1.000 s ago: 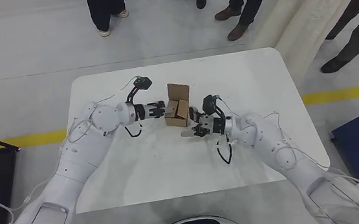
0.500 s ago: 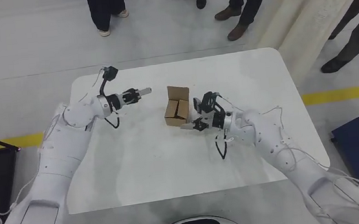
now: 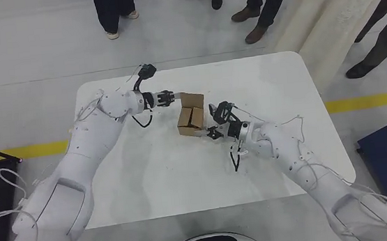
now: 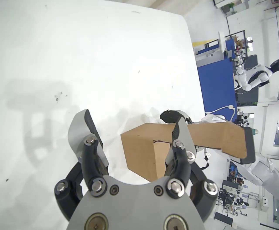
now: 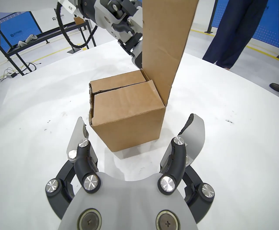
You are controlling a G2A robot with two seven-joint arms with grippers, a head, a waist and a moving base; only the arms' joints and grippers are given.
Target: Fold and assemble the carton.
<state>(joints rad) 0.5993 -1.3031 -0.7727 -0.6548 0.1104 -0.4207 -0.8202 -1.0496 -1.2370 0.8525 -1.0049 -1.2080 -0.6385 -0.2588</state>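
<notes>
the carton (image 3: 192, 117) sits near the middle of the white counter (image 3: 150, 180), a little toward the far side. two of its top flaps are folded down, and one tall flap stands upright on its far edge. your left gripper (image 3: 170, 97) is at the carton's far left, right beside that upright flap, jaws spread wide and gripping nothing. your right gripper (image 3: 212, 129) is just off the carton's near right corner, facing it, jaws wide apart too and empty.

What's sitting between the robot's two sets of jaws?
The cardboard carton, one flap upright, resting on the white table; the top view shows it.
</notes>
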